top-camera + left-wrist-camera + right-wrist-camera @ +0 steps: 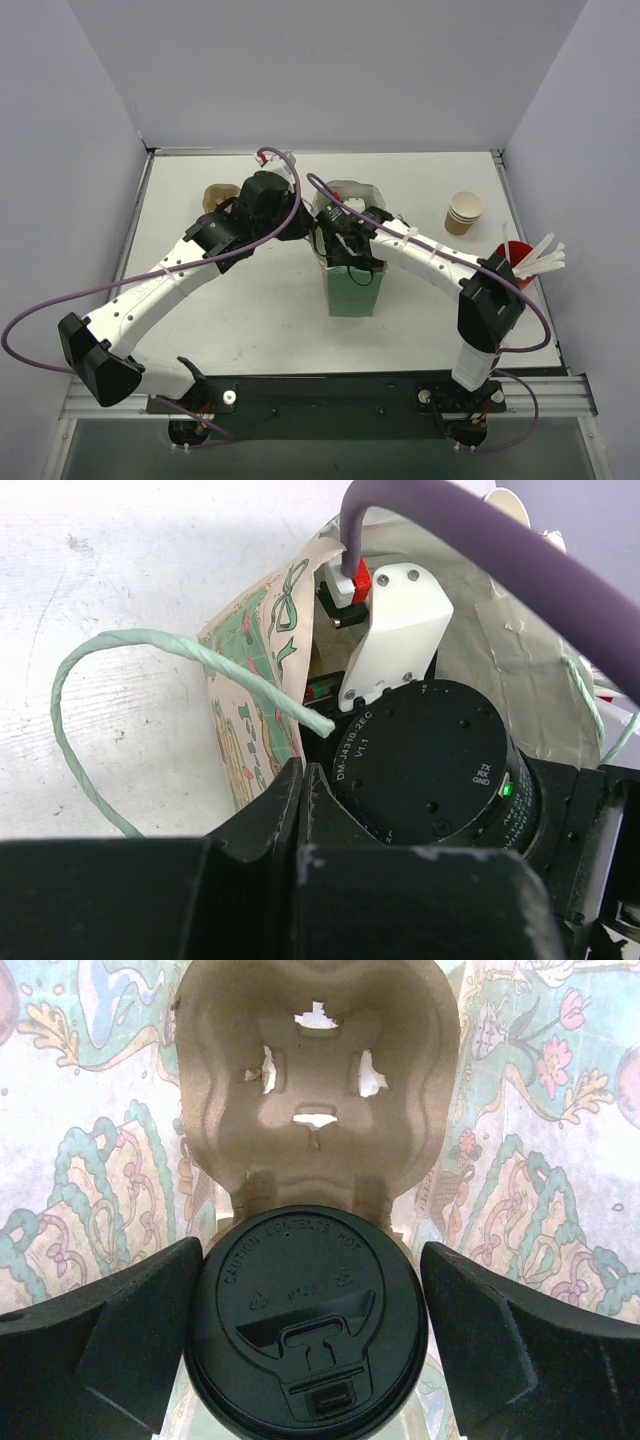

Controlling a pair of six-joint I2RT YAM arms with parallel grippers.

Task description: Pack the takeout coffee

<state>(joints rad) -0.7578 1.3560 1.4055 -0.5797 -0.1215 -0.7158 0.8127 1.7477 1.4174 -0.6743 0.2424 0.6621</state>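
The paper bag [350,295] stands upright and open-topped near the middle of your counter [270,320]. Your left fingers [280,800] are pressed together on its printed rim, just beside the green twine handle [120,645]. Your right fingers [140,1330] are down inside the bag, spread wide to either side of the black lid of the takeout coffee [305,1320]. Contact with the lid cannot be confirmed. The coffee sits at the near end of the pulp carrier [315,1080], inside the bag. A stack of paper cups [463,212] stands toward the far right corner.

Robot lab cell (bare walls [330,70], white table [260,320], metal mounting rail [565,402])
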